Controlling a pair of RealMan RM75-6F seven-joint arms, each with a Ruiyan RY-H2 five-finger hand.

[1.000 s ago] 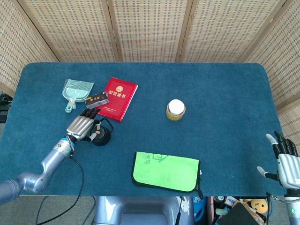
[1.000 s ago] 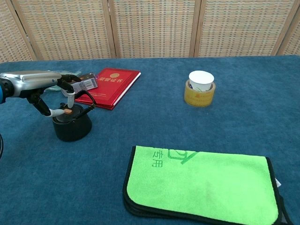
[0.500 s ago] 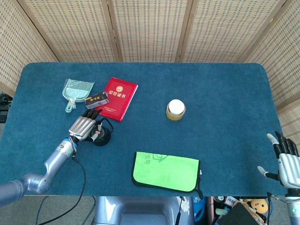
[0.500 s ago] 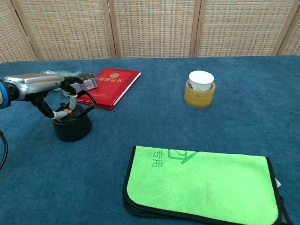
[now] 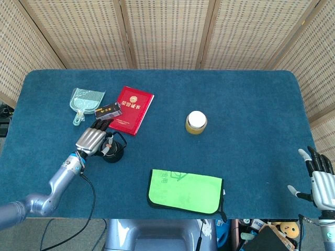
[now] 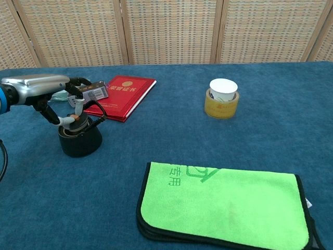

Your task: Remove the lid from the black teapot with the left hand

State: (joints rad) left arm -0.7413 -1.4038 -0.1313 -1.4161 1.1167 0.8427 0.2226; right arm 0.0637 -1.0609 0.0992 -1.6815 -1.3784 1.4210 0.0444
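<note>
The black teapot [image 6: 80, 141] stands at the table's left front, also seen in the head view as the teapot [image 5: 113, 152]. My left hand [image 6: 44, 85] reaches over it from the left. Its fingertips [image 6: 77, 107] pinch the small orange knob of the lid [image 6: 74, 121]. The lid sits a little above the pot's rim, slightly tilted. In the head view the left hand [image 5: 92, 139] covers most of the lid. My right hand [image 5: 319, 179] hangs off the table's right front corner, fingers spread, holding nothing.
A red booklet [image 5: 132, 109] and a small black box [image 5: 108, 110] lie just behind the teapot, with a pale green dustpan [image 5: 85, 102] to their left. A roll of yellow tape with a white cup in it stands mid-table. A green cloth [image 5: 185, 191] lies at the front.
The left hand has risen slightly and the lid's knob has come up with it, so the lid now sits higher over the pot. The right hand has stayed put.
</note>
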